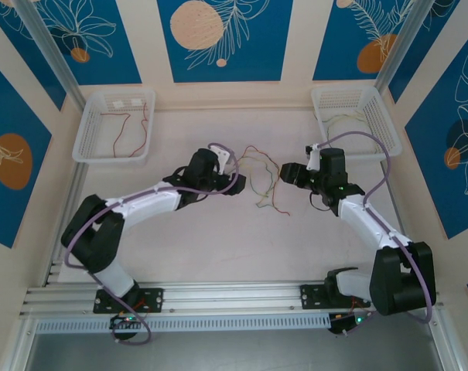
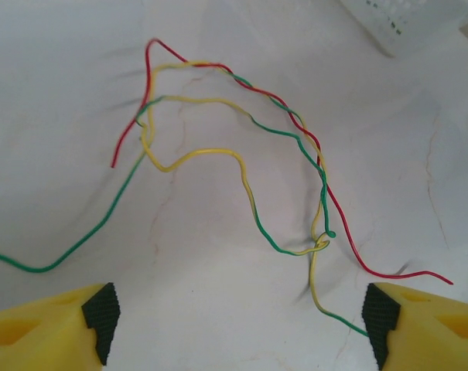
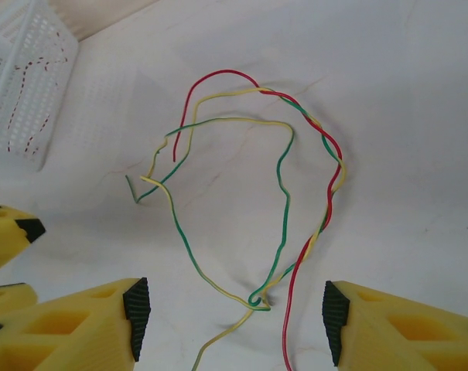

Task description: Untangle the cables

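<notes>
Two grippers face each other across the cables (image 1: 257,179) mid-table (image 1: 218,239) on top cam: left gripper (image 1: 235,179), right gripper (image 1: 283,173); jaw gaps are hard to read from there. L wrist cam: jaws spread wide, gripping nothing, red/green/yellow tangle lying just ahead. R wrist cam: jaws well apart too, nothing pinched, red + yellow strands run btwn them, prob. clear of both pads.

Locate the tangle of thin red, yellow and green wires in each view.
Top external: tangle of thin red, yellow and green wires, centre of the pale table.
Left wrist: tangle, mid-frame.
Right wrist: tangle, mid-frame.
Shared landmark, wrist views: small green-yellow loop.
</notes>
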Motion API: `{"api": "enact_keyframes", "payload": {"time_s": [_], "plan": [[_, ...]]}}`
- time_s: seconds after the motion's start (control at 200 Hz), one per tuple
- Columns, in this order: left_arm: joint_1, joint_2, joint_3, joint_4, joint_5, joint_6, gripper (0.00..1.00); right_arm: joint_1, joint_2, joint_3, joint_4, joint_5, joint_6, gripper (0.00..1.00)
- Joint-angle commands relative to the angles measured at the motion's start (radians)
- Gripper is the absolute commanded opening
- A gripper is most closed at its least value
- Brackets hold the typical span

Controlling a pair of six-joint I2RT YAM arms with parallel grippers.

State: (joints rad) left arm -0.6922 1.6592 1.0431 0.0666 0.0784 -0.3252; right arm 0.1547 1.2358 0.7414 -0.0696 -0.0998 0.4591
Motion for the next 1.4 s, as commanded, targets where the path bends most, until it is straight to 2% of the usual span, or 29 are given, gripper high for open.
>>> {"api": "enact_keyframes", "payload": {"time_s": [0.0, 0.185, 0.395, 0.59, 0.73, 0.845, 1.075, 1.3, 1.36, 1.395], "plan": [[-0.004, 0.057, 0.055, -0.009, 0.054, -0.044, 0.78, -0.007, 0.032, 0.009, 0.053, 0.007, 0.054, 0.63], [-0.008, 0.155, 0.129, -0.010, 0.092, -0.081, 0.73, -0.014, 0.114, 0.032, 0.027, -0.007, 0.073, 0.62], [-0.029, 0.256, 0.191, -0.019, 0.107, -0.088, 0.75, -0.018, 0.171, 0.015, 0.028, -0.027, 0.088, 0.61], [-0.036, 0.282, 0.220, -0.038, 0.120, -0.089, 0.73, -0.017, 0.195, -0.019, 0.059, -0.050, 0.098, 0.60], [-0.063, 0.269, 0.237, -0.065, 0.088, -0.042, 0.73, -0.016, 0.261, -0.007, 0.067, -0.076, 0.098, 0.55], [-0.063, 0.266, 0.221, -0.071, 0.048, -0.037, 0.63, -0.007, 0.315, 0.004, 0.086, -0.095, 0.112, 0.54], [-0.061, 0.289, 0.218, -0.062, 0.042, -0.038, 0.63, 0.039, 0.421, 0.050, 0.099, -0.100, 0.124, 0.53], [-0.061, 0.327, 0.254, -0.085, 0.021, -0.017, 0.59, 0.056, 0.475, 0.055, 0.131, -0.066, 0.142, 0.44], [-0.060, 0.330, 0.255, -0.082, 0.018, -0.017, 0.56, 0.060, 0.485, 0.058, 0.129, -0.057, 0.139, 0.42], [-0.059, 0.331, 0.254, -0.083, 0.019, -0.015, 0.51, 0.064, 0.489, 0.059, 0.129, -0.052, 0.139, 0.40]]}}
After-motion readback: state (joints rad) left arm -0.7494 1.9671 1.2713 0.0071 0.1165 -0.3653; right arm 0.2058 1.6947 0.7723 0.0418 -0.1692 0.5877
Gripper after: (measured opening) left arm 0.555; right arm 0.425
